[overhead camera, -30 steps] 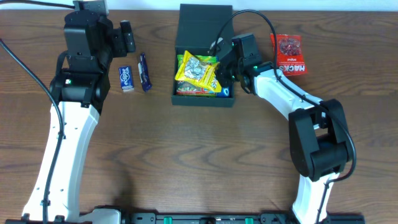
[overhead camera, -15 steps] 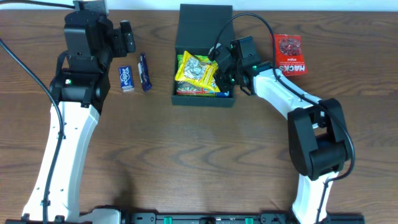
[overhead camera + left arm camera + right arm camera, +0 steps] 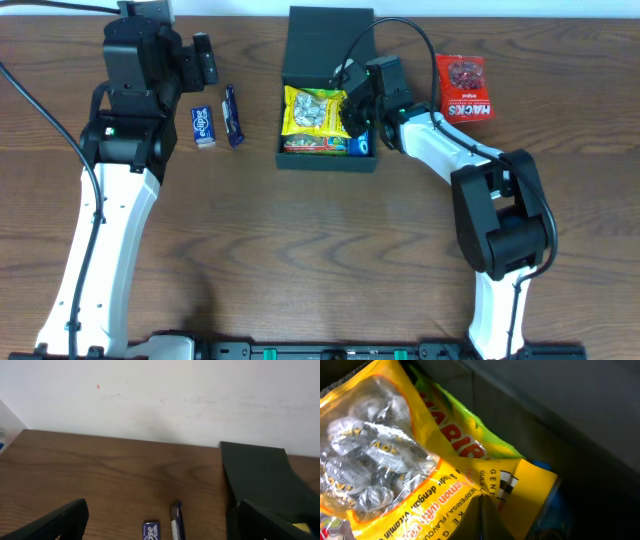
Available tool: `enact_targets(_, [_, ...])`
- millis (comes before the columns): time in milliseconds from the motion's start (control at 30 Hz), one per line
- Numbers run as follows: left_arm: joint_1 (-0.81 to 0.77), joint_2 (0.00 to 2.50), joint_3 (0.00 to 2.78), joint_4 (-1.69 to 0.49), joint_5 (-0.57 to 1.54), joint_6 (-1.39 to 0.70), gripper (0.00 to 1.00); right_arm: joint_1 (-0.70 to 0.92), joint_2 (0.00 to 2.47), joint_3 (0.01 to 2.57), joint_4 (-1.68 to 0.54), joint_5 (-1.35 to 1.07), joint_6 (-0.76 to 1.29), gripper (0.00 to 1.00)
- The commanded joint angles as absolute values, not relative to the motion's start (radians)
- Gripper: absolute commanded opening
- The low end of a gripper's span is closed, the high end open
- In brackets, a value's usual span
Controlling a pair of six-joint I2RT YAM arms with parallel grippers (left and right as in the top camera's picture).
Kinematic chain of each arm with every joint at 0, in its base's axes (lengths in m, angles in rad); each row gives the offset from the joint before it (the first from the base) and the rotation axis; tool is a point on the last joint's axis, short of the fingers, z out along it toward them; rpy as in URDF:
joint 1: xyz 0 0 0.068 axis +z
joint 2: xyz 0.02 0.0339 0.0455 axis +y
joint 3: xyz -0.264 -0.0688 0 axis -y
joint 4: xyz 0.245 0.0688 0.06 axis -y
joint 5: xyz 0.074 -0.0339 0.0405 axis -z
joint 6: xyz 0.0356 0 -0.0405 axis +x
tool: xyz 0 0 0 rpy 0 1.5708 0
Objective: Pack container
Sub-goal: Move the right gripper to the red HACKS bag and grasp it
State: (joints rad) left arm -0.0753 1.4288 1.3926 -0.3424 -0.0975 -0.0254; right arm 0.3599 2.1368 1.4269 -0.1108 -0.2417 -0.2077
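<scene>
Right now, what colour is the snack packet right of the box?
The snack packet is red, best seen in the overhead view.

Dark teal-black matte rectangular box, flap lid open & upright at rear, mid-table near back edge, w/ snack packets inside.

Saw a red snack packet flat on the wooden table, far right. Found a small blue packet and a dark blue bar just beside each other at left. Noted a yellow candy bag overlapping a green packet, white wall behind.
</scene>
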Motion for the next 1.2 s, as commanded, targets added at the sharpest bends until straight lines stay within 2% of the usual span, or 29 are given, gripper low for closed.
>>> enact_targets(0, [-0.072, 1.418, 1.406, -0.348, -0.111, -0.022, 0.95, 0.365, 2.134, 1.465, -0.110, -0.215, -0.103, 0.01])
enact_targets(33, [-0.072, 1.418, 1.406, -0.352, -0.111, -0.022, 0.95, 0.365, 2.111, 1.473, -0.109, -0.215, -0.086, 0.07])
enact_targets(67, [-0.072, 1.418, 1.406, -0.355, -0.111, -0.022, 0.95, 0.365, 2.095, 1.477, -0.108, -0.214, -0.086, 0.25])
enact_targets(133, [-0.072, 1.418, 1.406, -0.361, -0.111, -0.022, 0.95, 0.364, 2.043, 1.491, -0.102, -0.213, -0.087, 0.32])
enact_targets(167, [-0.072, 1.418, 1.406, -0.363, -0.111, -0.022, 0.95, 0.360, 2.017, 1.494, -0.100, -0.213, -0.087, 0.40])
enact_targets(200, [-0.072, 1.418, 1.406, -0.363, -0.111, -0.022, 0.95, 0.355, 1.995, 1.494, -0.099, -0.213, -0.087, 0.55])
enact_targets(233, [-0.072, 1.418, 1.406, -0.363, -0.111, -0.022, 0.95, 0.344, 1.966, 1.494, -0.100, -0.213, -0.086, 0.86])
enact_targets(267, [-0.072, 1.418, 1.406, -0.363, -0.111, -0.022, 0.95, 0.332, 1.947, 1.494, -0.100, -0.213, -0.087, 0.99])
enact_targets(567, [-0.072, 1.418, 1.406, -0.363, -0.111, -0.022, 0.95, 0.142, 1.891, 1.494, -0.120, -0.204, -0.086, 0.99])
enact_targets(767, [-0.072, 1.418, 1.406, -0.363, -0.111, -0.022, 0.95, 0.036, 1.933, 1.492, -0.212, -0.093, -0.086, 0.99])
enact_targets(933, [-0.072, 1.418, 1.406, -0.363, -0.111, -0.022, 0.95, 0.014, 2.003, 1.492, -0.229, -0.062, -0.085, 0.93])
enact_targets(1167, [-0.072, 1.418, 1.406, -0.363, -0.104, -0.022, 0.95, 0.014, 2.086, 1.492, -0.228, 0.065, -0.082, 0.93])
